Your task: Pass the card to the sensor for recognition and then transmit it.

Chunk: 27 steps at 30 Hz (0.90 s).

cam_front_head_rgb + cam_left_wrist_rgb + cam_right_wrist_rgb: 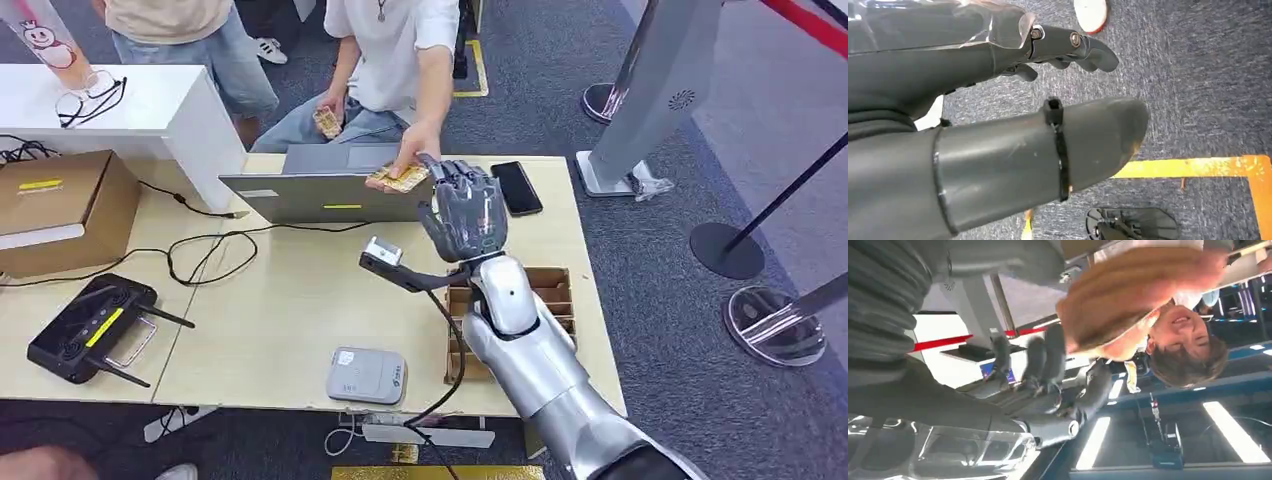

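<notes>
The card, a thin, stiff, light rectangle best pinched by one edge, was held by a person's hand just beside the raised right hand, whose fingers stood apart and held nothing. The left hand hung over carpet, seemingly empty. A laptop and phone lay close by, crowding the handover

Wooden table bears laptop, phone, sensor, cardboard box

Head view overlooks table; wrist views close.
</notes>
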Motion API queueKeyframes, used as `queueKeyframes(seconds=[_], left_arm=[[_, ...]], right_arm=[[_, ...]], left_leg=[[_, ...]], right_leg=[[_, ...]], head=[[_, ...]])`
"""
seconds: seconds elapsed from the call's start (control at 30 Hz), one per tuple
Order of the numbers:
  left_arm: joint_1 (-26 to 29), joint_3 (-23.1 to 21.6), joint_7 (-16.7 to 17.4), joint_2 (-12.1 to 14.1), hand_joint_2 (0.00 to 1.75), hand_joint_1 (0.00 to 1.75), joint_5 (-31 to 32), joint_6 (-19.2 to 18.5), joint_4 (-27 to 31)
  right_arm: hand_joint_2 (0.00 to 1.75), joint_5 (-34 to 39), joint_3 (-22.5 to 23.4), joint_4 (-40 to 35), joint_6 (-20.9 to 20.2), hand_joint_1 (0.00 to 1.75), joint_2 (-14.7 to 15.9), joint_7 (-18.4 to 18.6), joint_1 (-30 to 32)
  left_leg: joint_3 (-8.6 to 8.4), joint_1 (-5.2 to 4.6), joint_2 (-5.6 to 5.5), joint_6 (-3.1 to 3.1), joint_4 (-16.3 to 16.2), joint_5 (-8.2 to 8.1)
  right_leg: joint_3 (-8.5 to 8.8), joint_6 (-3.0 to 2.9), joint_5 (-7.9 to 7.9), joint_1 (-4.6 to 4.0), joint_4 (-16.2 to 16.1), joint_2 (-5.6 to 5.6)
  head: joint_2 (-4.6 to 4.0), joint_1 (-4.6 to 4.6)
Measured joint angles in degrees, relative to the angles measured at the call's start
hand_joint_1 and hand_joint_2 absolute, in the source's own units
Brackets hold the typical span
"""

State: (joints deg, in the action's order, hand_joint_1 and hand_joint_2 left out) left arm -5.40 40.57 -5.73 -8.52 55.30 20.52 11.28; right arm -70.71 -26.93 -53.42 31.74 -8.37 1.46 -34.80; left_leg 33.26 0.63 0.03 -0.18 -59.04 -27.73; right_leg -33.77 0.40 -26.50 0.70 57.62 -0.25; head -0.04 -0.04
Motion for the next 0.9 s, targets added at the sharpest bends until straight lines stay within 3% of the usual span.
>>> queueKeyframes(seconds=[0.2,0.3,0.33,0.7,0.9], left_arm=[[-0.04,0.00,0.04,-0.17,0.00,0.00,-0.13,0.57,0.00],[0.00,0.00,0.04,-0.26,0.00,0.00,-0.24,0.85,0.00],[0.00,0.00,0.04,-0.33,0.00,0.00,-0.26,0.92,0.00],[0.56,0.00,-0.98,-0.31,0.00,0.00,-0.85,1.07,0.00],[0.54,0.00,-1.44,0.00,0.00,0.00,-1.03,0.96,0.00]], right_arm=[[1.75,-0.07,0.00,0.33,0.35,0.00,0.00,-0.04,0.01],[1.75,2.40,0.00,0.05,0.24,0.00,0.00,-1.87,0.20],[0.00,3.57,0.00,-0.22,0.22,0.00,0.00,-2.52,0.35],[0.00,27.53,0.17,-6.10,-7.28,0.00,0.00,-15.98,3.10],[0.00,43.33,0.13,-12.13,-14.22,0.00,0.02,-22.47,7.16]], left_leg=[[-0.01,0.00,0.01,0.00,0.00,0.00],[0.00,0.00,0.01,0.00,0.00,0.01],[0.00,0.00,0.01,0.00,0.00,0.00],[-0.01,0.00,0.01,0.00,0.00,0.00],[-0.01,0.00,0.00,0.00,0.00,0.00]], right_leg=[[0.00,0.00,0.01,0.00,0.00,0.02],[0.00,0.00,0.00,0.00,0.00,0.02],[0.00,0.00,0.00,0.00,0.00,0.02],[0.00,0.00,0.00,0.00,0.00,0.02],[-0.01,0.00,0.00,0.00,0.00,0.01]], head=[[0.00,0.00],[0.00,0.00],[0.00,0.00],[0.00,0.00],[0.00,0.00]])
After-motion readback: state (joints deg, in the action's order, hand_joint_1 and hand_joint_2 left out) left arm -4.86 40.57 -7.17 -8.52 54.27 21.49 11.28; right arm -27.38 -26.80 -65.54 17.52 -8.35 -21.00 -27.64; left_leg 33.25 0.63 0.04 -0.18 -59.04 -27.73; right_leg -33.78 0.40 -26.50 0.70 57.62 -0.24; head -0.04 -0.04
